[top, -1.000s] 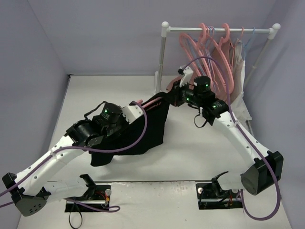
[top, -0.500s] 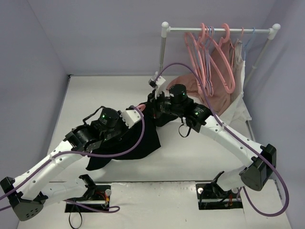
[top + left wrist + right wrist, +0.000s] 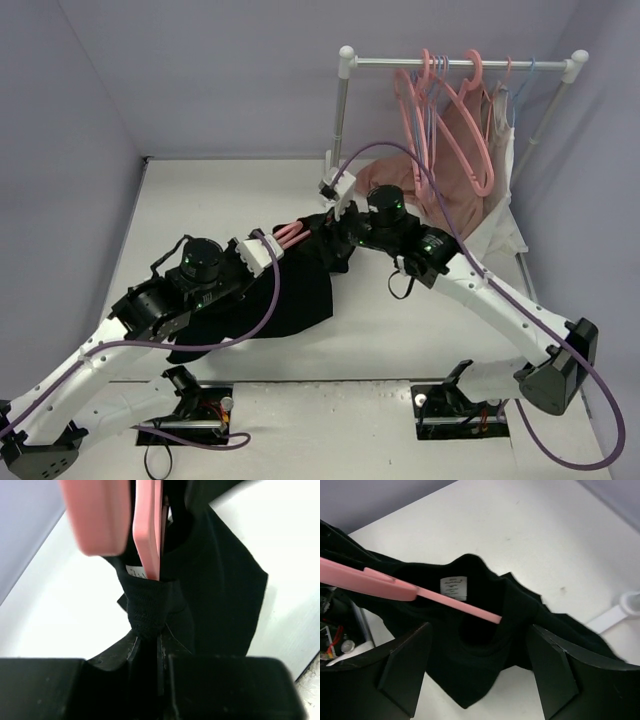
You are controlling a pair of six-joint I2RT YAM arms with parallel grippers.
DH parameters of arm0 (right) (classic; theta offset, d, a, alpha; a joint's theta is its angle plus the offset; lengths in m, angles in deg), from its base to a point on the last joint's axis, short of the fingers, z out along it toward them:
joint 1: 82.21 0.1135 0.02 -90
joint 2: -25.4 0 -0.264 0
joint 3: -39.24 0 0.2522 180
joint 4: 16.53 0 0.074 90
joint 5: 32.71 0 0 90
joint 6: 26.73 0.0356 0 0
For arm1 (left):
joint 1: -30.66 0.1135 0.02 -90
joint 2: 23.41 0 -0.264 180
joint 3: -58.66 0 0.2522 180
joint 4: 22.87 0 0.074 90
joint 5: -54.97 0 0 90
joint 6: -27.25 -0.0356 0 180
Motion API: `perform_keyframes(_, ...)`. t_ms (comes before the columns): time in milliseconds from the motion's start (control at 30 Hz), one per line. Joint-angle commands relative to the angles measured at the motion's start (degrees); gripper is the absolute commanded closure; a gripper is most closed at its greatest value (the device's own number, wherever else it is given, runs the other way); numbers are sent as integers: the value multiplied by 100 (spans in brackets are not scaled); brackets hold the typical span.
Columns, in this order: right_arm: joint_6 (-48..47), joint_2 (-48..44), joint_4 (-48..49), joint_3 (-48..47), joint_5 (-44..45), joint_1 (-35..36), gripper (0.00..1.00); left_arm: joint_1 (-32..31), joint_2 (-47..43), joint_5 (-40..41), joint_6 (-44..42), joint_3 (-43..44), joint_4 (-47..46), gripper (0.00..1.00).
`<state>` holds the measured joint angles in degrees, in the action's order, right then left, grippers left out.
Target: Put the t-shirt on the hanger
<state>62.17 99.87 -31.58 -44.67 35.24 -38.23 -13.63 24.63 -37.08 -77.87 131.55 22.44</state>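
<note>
The black t-shirt hangs bunched over the table between my arms. My left gripper is shut on a knot of its fabric near the collar. The pink hanger lies across the neck opening, and one arm of it pokes into the collar just below the white label. In the left wrist view the hanger stands close and blurred. My right gripper hovers just above the collar, open, with nothing between its fingers.
A white clothes rack stands at the back right with several pink hangers, a dusty-pink garment and a white garment. Its foot rests on the table close to the shirt. Purple cables loop over both arms.
My right gripper has swung left from the rack side to above the collar and opened, letting go of the t-shirt. My left arm has drawn back and left with the shirt.
</note>
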Motion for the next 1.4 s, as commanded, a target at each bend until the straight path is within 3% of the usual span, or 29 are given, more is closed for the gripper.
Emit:
perform_keyframes(0,-801,-483,-17,-307,-454,-649,27,26,-149,-412,-194,-5,-606,100)
perform_keyframes(200,-1821,-577,-398,-145,-2229,-1812,28,35,-173,-567,-287,11,-510,100)
perform_keyframes(333,-2809,-305,-1123,-205,-2377,-1878,28,61,-126,-654,-290,32,-511,100)
perform_keyframes(467,-3342,-234,-1145,166,-2697,-1998,29,70,-112,-782,-356,96,-418,100)
perform_keyframes(733,-3537,155,-1136,160,-2725,-1849,30,131,-138,-1332,-510,187,-132,100)
perform_keyframes(867,-3537,350,-1145,42,-2421,-1416,30,140,-50,-1509,-528,258,-117,100)
perform_keyframes(967,-3555,529,-1136,28,-2430,-1184,37,141,52,-1644,-562,360,-104,100)
perform_keyframes(1067,-3548,586,-1127,59,-2650,-1116,67,142,108,-1686,-613,424,-86,100)
perform_keyframes(1200,-3546,521,-1136,90,-2711,-1014,94,158,206,-1758,-660,495,-35,100)
perform_keyframes(1267,-3546,426,-1136,99,-2781,-1006,100,168,232,-1837,-669,504,-35,100)
perform_keyframes(1367,-3561,310,-1127,93,-2901,-980,98,207,288,-1963,-686,540,-46,100)
